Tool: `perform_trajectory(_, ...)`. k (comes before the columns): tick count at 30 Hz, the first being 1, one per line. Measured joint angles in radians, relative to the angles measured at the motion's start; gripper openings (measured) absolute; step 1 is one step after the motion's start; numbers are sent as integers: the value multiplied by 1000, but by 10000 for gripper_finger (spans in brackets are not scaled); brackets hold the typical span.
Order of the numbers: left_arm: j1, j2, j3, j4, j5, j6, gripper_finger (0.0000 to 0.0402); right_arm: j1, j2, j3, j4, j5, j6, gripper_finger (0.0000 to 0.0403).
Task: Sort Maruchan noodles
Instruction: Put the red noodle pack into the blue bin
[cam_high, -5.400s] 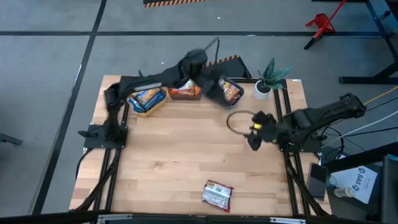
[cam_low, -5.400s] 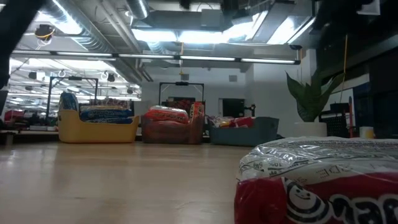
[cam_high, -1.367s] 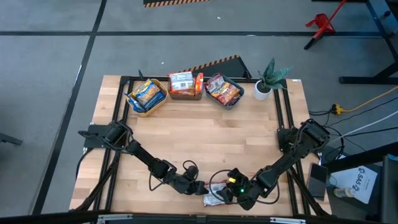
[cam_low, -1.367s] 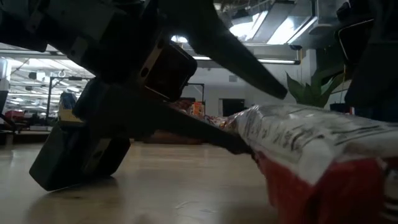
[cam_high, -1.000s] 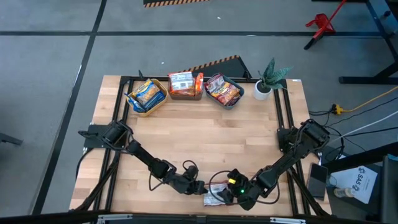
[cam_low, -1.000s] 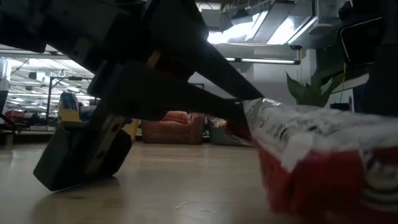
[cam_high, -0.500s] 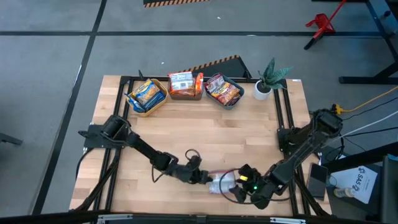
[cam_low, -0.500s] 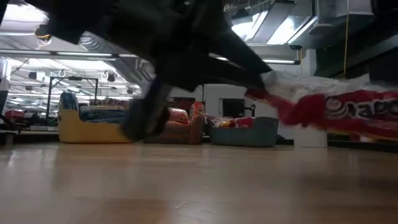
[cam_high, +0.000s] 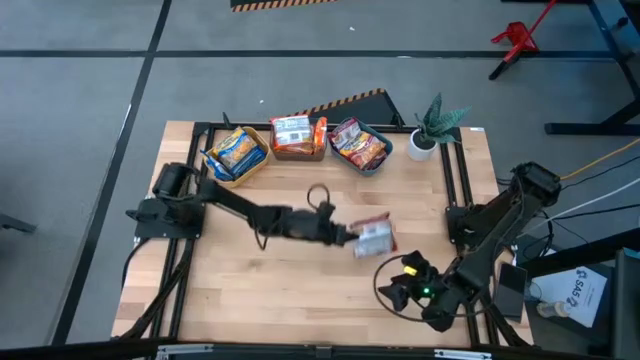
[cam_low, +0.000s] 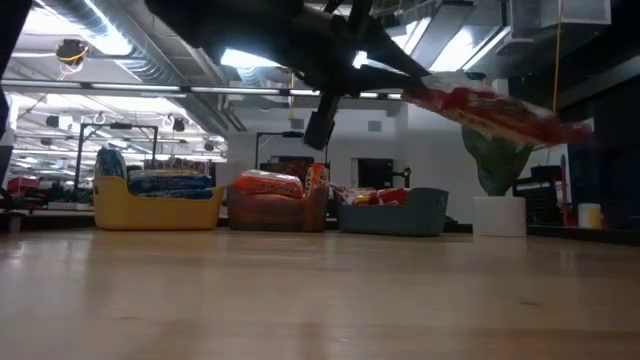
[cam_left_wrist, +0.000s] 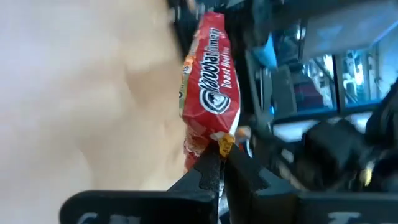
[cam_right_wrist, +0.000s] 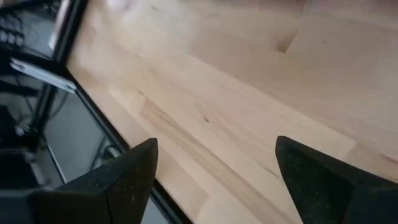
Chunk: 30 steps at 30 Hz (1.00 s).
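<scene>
Carrying a red-silver noodle packet (cam_high: 375, 236) in the air, the left gripper (cam_high: 352, 236) has its fingers pinched on the packet's edge.

From where I stand, the packet hangs clear above the wooden table (cam_high: 300, 280), nearer the table's middle than the three bins along its far edge, and roughly in line with the grey bin (cam_high: 358, 146). That grey bin holds red packets, the middle bin (cam_high: 297, 139) holds orange ones, and the yellow bin (cam_high: 236, 155) holds blue-and-white ones. A potted plant (cam_high: 430, 128) sits just beside the grey bin. The right gripper (cam_high: 402, 290) hovers low near the table's front right corner, its fingers (cam_right_wrist: 112, 180) spread wide with nothing between them.
</scene>
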Motion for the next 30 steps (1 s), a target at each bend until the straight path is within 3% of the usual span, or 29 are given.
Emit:
perform_trajectory(8, 219, -77, 0, 18, -6, 117, 0, 52, -1, 0, -62, 112, 185, 311)
perform_trajectory(18, 496, -65, 1, 60, -10, 86, 0, -19, 0, 0, -203, 126, 157, 311)
perform_trajectory(23, 534, -15, 17, 66, -1, 16, 0, -48, 0, -1, -290, 102, 153, 311)
perform_trajectory(30, 532, 140, 179, 78, 53, -10, 0, -56, 0, -1, -347, 92, 154, 311)
